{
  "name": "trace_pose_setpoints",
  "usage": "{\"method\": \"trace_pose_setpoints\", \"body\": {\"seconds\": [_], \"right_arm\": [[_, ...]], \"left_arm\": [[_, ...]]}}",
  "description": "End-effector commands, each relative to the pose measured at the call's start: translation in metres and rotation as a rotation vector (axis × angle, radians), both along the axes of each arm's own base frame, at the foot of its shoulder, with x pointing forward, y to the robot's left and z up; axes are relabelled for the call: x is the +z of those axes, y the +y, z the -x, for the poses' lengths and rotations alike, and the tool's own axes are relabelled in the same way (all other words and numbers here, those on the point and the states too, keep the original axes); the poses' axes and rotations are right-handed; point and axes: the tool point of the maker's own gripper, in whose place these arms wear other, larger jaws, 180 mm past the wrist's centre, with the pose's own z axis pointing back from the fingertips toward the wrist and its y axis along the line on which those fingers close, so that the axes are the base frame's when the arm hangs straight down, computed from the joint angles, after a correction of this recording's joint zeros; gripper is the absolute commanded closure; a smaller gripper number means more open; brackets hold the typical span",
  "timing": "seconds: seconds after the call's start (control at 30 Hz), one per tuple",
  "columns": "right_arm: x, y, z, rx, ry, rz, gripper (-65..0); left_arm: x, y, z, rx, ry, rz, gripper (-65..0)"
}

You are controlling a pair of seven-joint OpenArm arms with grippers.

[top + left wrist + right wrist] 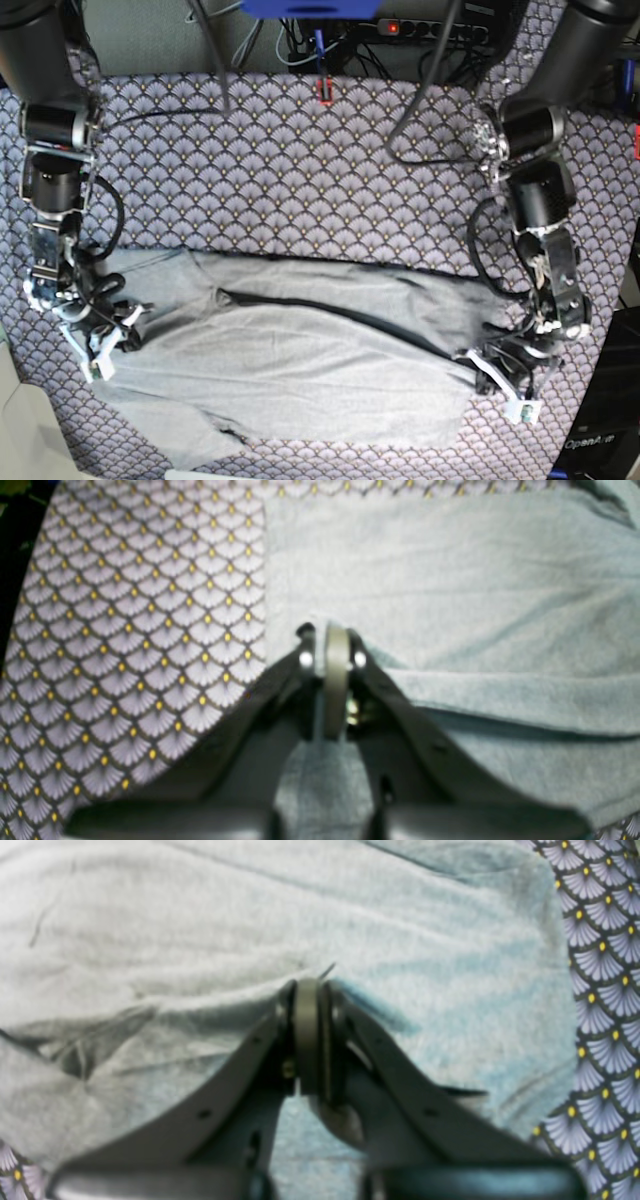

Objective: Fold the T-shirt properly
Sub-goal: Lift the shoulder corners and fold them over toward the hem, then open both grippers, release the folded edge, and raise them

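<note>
On purple cloth [300, 180]: T-shirt [300, 360], both end effectors [332, 645] [310, 990] clamped on fabric.

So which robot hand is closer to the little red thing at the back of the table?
The left gripper, though neither is close. The red thing sits far back near the middle. Both grippers are down at the front, the left pinching the T-shirt's one end, the right gripper the other.

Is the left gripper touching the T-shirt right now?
Touching. The left wrist view shows the left gripper closed, with the T-shirt fabric pinched at its tips.
</note>
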Motion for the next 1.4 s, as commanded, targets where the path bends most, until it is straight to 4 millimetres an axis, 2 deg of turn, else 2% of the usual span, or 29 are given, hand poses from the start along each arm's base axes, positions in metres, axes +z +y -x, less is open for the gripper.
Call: {"method": "trace_pose_setpoints", "body": {"seconds": [0.0,0.37,0.43,0.5,0.63,0.7,0.73,0.87,0.93,1.03,1.27,1.33,1.37], "right_arm": [[0.031,-0.005,-0.018,-0.007,-0.088,-0.006,0.0],[0.03,-0.006,-0.017,-0.008,-0.08,-0.003,0.0],[0.03,-0.006,-0.017,-0.008,-0.079,-0.003,-4.2],[0.029,-0.006,-0.016,-0.008,-0.076,-0.002,-11.7],[0.024,-0.006,-0.013,-0.006,-0.066,-0.001,-29.7],[0.017,-0.009,-0.007,-0.009,-0.049,0.004,-35.1],[0.015,-0.014,-0.004,-0.013,-0.045,0.012,-35.6],[0.011,-0.019,0.001,-0.017,-0.035,0.02,-35.0],[0.01,-0.031,0.005,-0.031,-0.028,0.036,-35.0],[-0.006,-0.038,0.022,-0.036,0.0,0.046,-35.0],[0.002,-0.038,0.045,0.003,-0.045,0.131,-35.0],[0.002,-0.045,0.052,-0.03,-0.058,0.16,-35.1],[0.003,-0.056,0.058,-0.057,-0.062,0.176,-35.2]], "left_arm": [[0.03,0.004,-0.013,0.005,-0.081,0.004,0.0],[0.029,0.003,-0.012,0.004,-0.078,0.005,0.0],[0.028,0.004,-0.012,0.005,-0.076,0.002,-0.8],[0.027,0.004,-0.011,0.005,-0.074,0.002,-7.5],[0.015,0.007,-0.002,0.01,-0.057,-0.004,-29.1],[0.015,0.013,0.004,0.018,-0.064,-0.018,-37.2],[0.016,0.013,0.004,0.018,-0.068,-0.021,-39.4],[0.016,0.011,0.006,0.009,-0.068,-0.023,-39.8],[0.008,0.012,0.011,0.009,-0.051,-0.024,-39.8],[-0.008,0.012,0.021,0.008,-0.022,-0.024,-39.8],[-0.027,0.009,0.034,0.008,-0.019,-0.009,-39.9],[-0.034,0.009,0.039,0.008,-0.002,-0.008,-39.9],[-0.038,0.009,0.042,0.008,0.006,-0.008,-39.9]]}}
